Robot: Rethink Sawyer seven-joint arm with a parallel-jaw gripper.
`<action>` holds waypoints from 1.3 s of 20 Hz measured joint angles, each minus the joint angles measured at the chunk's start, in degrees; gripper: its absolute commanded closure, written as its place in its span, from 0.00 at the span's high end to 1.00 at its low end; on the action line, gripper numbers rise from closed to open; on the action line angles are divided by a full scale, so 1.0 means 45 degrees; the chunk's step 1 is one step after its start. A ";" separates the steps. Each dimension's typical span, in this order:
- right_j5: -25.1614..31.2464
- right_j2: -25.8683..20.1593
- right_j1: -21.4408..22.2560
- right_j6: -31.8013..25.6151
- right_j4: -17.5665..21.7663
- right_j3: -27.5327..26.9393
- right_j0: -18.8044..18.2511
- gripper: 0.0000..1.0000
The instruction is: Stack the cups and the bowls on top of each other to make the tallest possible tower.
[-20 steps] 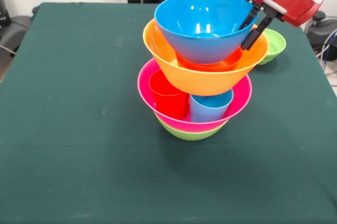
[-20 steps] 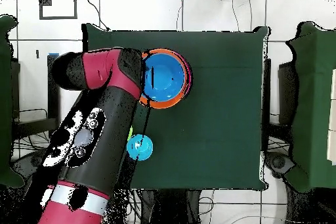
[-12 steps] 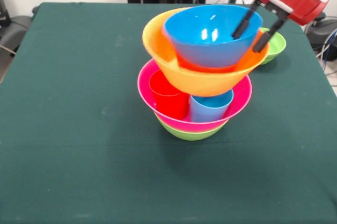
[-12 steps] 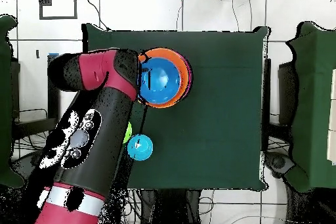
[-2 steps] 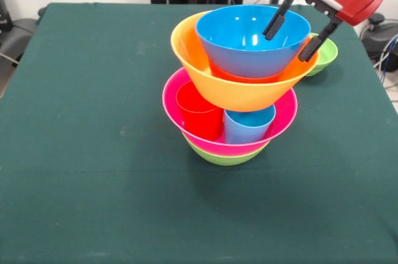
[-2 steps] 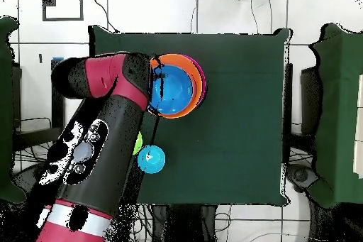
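The tower stands mid-table. A green bowl (image 5: 224, 156) is at the bottom, with the pink bowl (image 5: 283, 118) on it. Inside the pink bowl stand a red cup (image 5: 199, 113) and a light blue cup (image 5: 247, 126). The large yellow-orange bowl (image 5: 233, 93) rests on those cups. It holds a small orange bowl (image 5: 249, 78) and, on top, the blue bowl (image 5: 245, 43). My gripper (image 5: 293, 33) is open, with one finger inside and one outside the blue bowl's right rim. From overhead, the gripper (image 6: 155, 91) sits at the left rim of the blue bowl (image 6: 176, 90).
A small green bowl (image 5: 326, 53) sits on the table behind the tower, by my gripper. Overhead, a small blue bowl (image 6: 151, 158) lies near the arm, with a sliver of the green bowl (image 6: 139, 142) beside it. The dark green table (image 5: 93, 171) has edges on all sides.
My fingers were pinched on the blue bowl's rim and have spread apart. The blue bowl has settled more level inside the yellow-orange bowl. The gripper has risen slightly.
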State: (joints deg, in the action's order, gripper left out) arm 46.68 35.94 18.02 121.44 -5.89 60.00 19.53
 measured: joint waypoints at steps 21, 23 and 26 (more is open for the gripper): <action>0.0005 0.0024 0.0990 0.0000 -0.0172 0.0192 -0.0005 1.00; 0.0050 0.0024 0.1136 0.0000 -0.0243 0.0192 -0.0005 1.00; 0.0232 0.0024 0.1307 0.0000 -0.0383 0.0190 -0.0005 1.00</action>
State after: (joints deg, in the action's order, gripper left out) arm 47.73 36.04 23.90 121.44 -7.61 60.85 19.50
